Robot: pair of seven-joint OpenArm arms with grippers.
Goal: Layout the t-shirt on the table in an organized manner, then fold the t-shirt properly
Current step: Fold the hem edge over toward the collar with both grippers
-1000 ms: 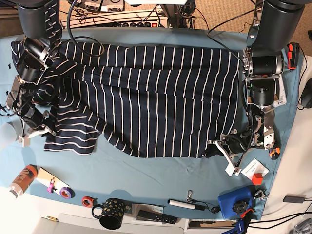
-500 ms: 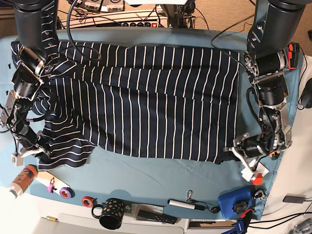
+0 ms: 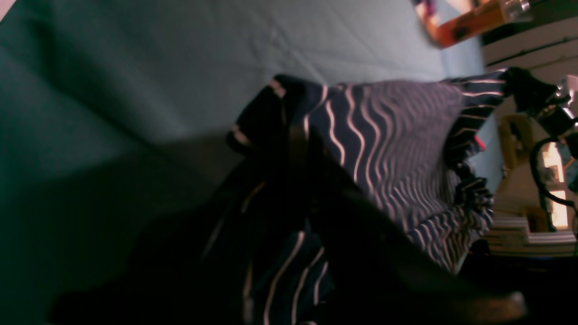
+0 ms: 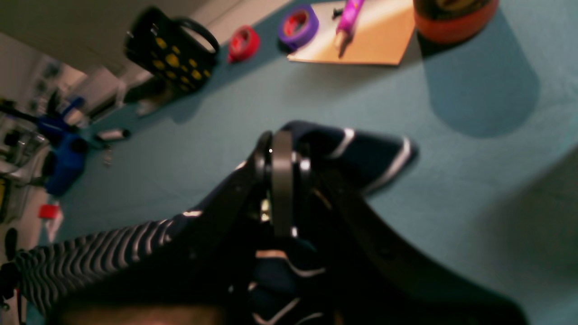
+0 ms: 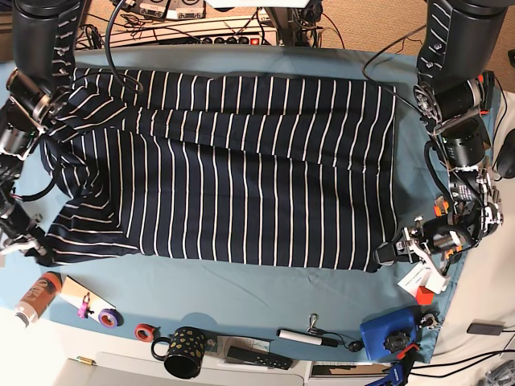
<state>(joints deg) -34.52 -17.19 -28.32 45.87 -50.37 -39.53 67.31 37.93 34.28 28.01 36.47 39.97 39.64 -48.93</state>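
Note:
The navy, white-striped t-shirt (image 5: 241,177) lies spread wide over the teal table (image 5: 241,293), its near hem pulled almost straight. At the right of the base view my left gripper (image 5: 386,254) is shut on the shirt's near right corner. The left wrist view shows that left gripper (image 3: 293,135) pinching bunched striped t-shirt (image 3: 384,135) well above the cloth. At the far left my right gripper (image 5: 34,251) is shut on the near left corner. In the right wrist view the right gripper (image 4: 281,149) clamps a fold of t-shirt (image 4: 375,153), well above the table.
Along the front edge sit an orange can (image 5: 36,296), a tan card (image 5: 76,293), purple tape (image 5: 109,317), red tape (image 5: 145,331), a black dotted mug (image 5: 185,351), a white marker (image 5: 306,337) and a blue device (image 5: 390,334). A white card (image 5: 422,281) lies by my left gripper.
Both grippers have drawn the shirt's near corners outward and toward the front edge. The crumpled left side and sagging hem are now stretched flatter and straighter.

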